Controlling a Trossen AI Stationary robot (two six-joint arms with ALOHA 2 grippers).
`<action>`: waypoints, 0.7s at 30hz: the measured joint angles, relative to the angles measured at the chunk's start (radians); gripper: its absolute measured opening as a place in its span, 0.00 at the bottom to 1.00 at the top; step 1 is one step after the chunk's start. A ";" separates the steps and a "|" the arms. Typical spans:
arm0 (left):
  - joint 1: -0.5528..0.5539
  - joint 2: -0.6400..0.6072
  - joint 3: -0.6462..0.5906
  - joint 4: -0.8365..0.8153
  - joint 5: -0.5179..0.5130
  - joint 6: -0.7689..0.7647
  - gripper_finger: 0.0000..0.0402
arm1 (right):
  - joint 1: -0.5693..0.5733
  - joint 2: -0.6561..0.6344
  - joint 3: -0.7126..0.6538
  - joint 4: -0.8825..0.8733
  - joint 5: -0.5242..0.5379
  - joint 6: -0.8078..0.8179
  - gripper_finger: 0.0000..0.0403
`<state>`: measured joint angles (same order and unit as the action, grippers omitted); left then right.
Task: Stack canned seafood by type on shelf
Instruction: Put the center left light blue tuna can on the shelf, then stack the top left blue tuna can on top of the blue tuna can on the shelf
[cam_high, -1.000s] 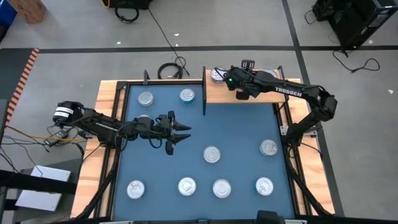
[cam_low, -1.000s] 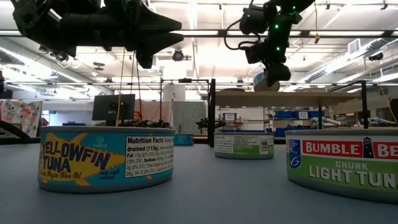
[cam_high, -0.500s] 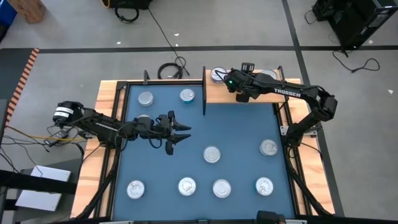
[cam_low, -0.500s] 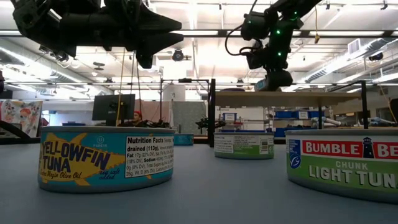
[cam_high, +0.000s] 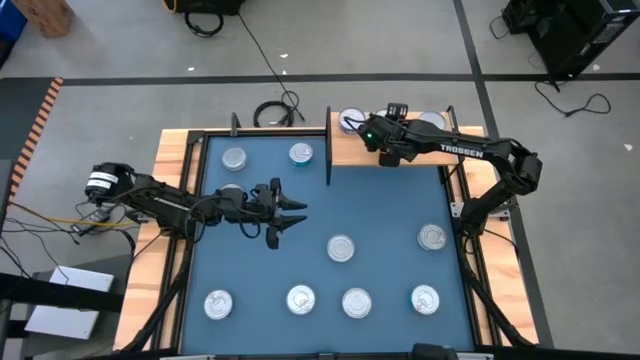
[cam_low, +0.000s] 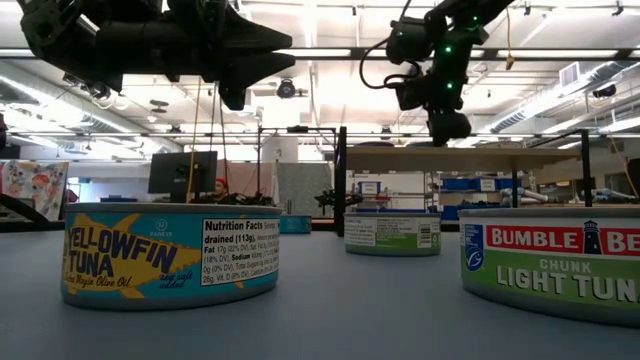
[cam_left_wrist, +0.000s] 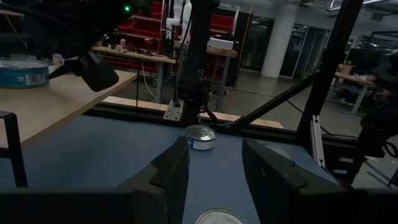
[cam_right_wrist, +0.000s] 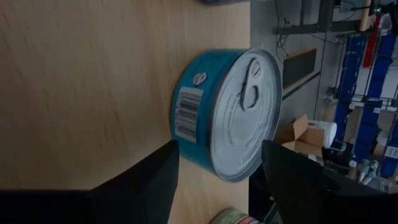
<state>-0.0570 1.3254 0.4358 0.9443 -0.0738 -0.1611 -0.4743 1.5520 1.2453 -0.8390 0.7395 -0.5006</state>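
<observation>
Hovering over the shelf, the right gripper stands apart around a teal tin. Two tins shelved; nine wait on the mat. Left gripper idles apart.

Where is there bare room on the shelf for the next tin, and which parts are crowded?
The shelf is bare along its front, with the teal tin and others at the back. The right gripper, fingers open, hangs over the shelf's middle. The mat's front row of four tins is crowded.
</observation>
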 joint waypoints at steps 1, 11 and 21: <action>0.000 0.000 0.000 0.000 0.000 0.000 0.38 | 0.002 0.000 0.000 -0.008 0.001 0.010 0.58; 0.000 0.000 0.000 0.000 0.000 0.000 0.38 | 0.033 -0.008 0.000 -0.117 0.001 0.102 0.52; 0.000 0.000 0.000 0.000 0.000 0.000 0.38 | 0.074 -0.146 0.001 -0.164 -0.075 0.236 0.14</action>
<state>-0.0570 1.3254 0.4358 0.9447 -0.0738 -0.1608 -0.4002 1.4060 1.2461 -1.0030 0.6646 -0.2644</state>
